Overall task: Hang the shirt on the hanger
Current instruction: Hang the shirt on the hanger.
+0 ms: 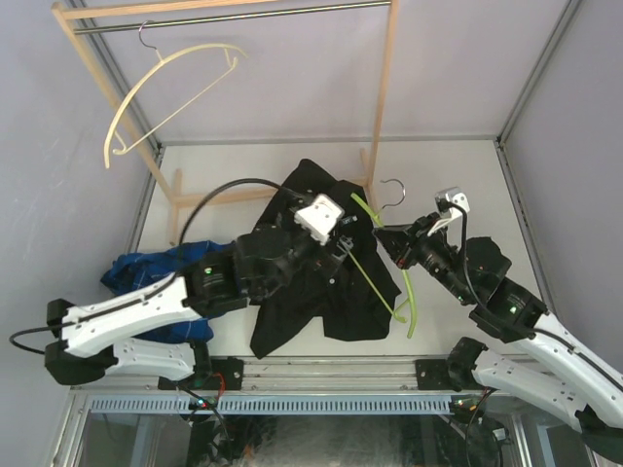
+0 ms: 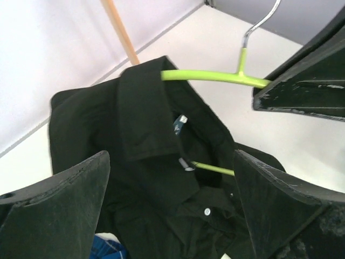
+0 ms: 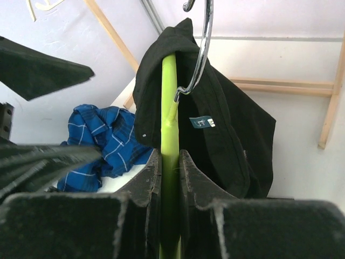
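One arm of the hanger (image 2: 210, 76) sits under the collar (image 2: 145, 118); the shirt (image 1: 311, 292) hangs off it, centre of the top view, hem apparently on the table (image 1: 458, 185). I'd call the fabric light, limp, slippery: grab collar or shoulder seam. Right gripper (image 3: 169, 162) pinches the hanger; left gripper (image 2: 171, 156) spread wide, empty.

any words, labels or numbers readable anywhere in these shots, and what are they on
Nothing can be read with certainty.
collar label on the black shirt: a small dark tag with pale marks, one looking like a 5 in the right wrist view, too small to read in the left wrist view.
lime-green hanger: no lettering visible.
blue plaid shirt: no tag or print visible.
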